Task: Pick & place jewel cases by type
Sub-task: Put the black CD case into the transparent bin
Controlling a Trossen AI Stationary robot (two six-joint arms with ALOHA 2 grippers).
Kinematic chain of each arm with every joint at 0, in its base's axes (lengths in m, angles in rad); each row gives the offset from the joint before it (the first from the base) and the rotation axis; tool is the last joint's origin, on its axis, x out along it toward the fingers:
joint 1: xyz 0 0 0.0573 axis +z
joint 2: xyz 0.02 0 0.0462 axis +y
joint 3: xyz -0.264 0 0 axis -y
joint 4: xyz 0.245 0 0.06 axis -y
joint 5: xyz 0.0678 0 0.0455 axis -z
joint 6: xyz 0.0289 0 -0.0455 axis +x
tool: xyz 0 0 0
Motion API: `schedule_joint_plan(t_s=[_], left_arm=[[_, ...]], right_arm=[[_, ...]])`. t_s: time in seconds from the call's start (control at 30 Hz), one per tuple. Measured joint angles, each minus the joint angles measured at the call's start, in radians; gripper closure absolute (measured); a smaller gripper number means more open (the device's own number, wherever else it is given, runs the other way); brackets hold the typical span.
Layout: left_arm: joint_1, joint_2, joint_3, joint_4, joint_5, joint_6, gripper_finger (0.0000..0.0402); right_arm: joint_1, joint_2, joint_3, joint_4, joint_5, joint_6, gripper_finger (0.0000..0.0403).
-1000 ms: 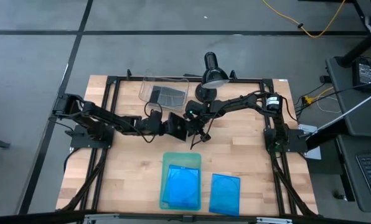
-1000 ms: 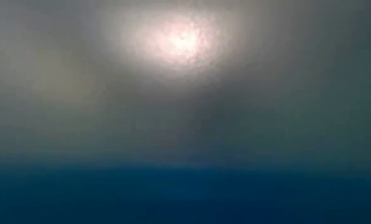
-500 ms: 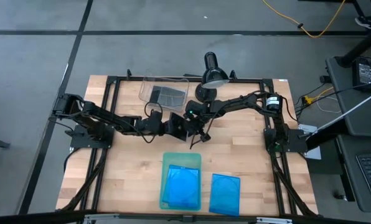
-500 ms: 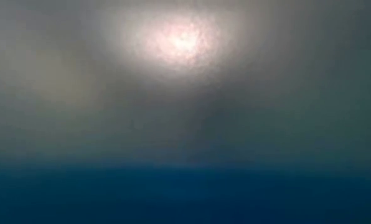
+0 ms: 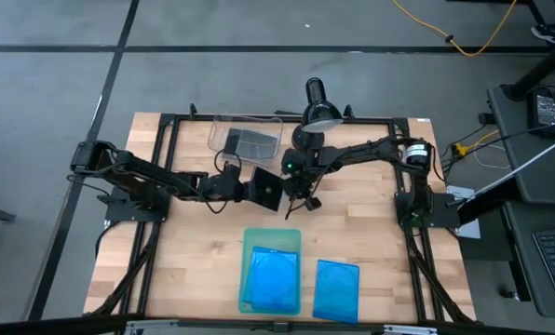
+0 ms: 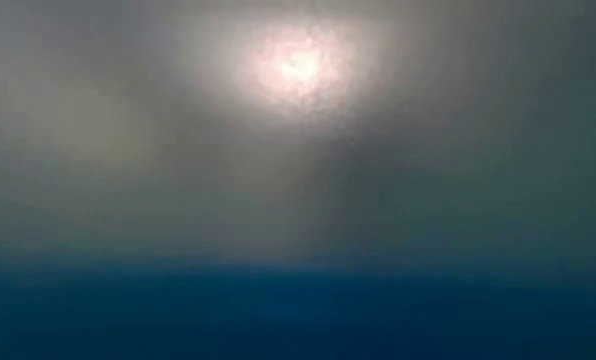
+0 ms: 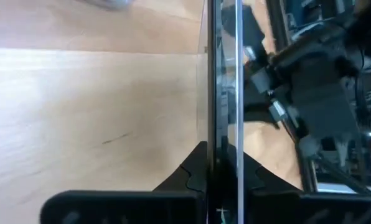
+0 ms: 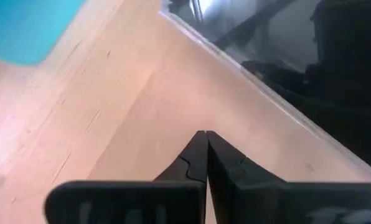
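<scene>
Left gripper (image 7: pixel 221 177): clamped on the dark case (image 5: pixel 266 190), which I hold edge-on above mid-table; in my wrist view the case (image 7: pixel 223 93) runs straight out from between my fingers as a thin vertical sliver.
Right gripper (image 8: pixel 205 163): fingers pressed together on nothing, just beside the dark case on its right side, over bare table (image 8: pixel 111 124).
Bin (image 5: pixel 245 140): at the far edge, beyond my left gripper and slightly to its left, with a grey case (image 5: pixel 254 142) lying flat inside.
Key relation: the bin lies away from me, close to the held case; the left arm is the nearer one and already has the grip.
Case axis: on edge now, so I judge it needs tipping flat for the drop.
Blue cases: at least two on the green tray (image 5: pixel 271 251), another (image 5: pixel 336 288) on the wood to its right, both near the front edge.
Low view: shows nothing usable.
</scene>
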Motion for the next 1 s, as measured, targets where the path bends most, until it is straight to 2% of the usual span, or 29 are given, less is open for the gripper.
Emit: schedule_joint_plan(t_s=[0.17, 0.37, 0.53, 0.8, 1.0], left_arm=[[-0.001, -0.104, 0.000, -0.142, -0.010, 0.076, 0.0389], [-0.001, -0.258, 0.000, -0.188, -0.025, 0.279, 0.0389], [-0.001, -0.396, 0.000, -0.140, -0.038, 0.448, 0.0389], [-0.001, -0.573, 0.001, 0.051, -0.027, 0.896, 0.0389], [-0.001, -0.643, 0.001, 0.088, -0.035, 1.030, 0.0389]], right_arm=[[-0.038, -0.096, -0.065, 0.015, 0.008, 0.049, 0.0397], [-0.075, -0.304, -0.209, 0.094, 0.089, 0.104, 0.0397], [-0.087, -0.528, -0.309, 0.120, 0.151, 0.199, 0.0397], [-0.088, -0.843, -0.369, 0.154, 0.252, 0.389, 0.0397], [-0.088, -0.981, -0.370, 0.224, 0.265, 0.461, 0.0397]])
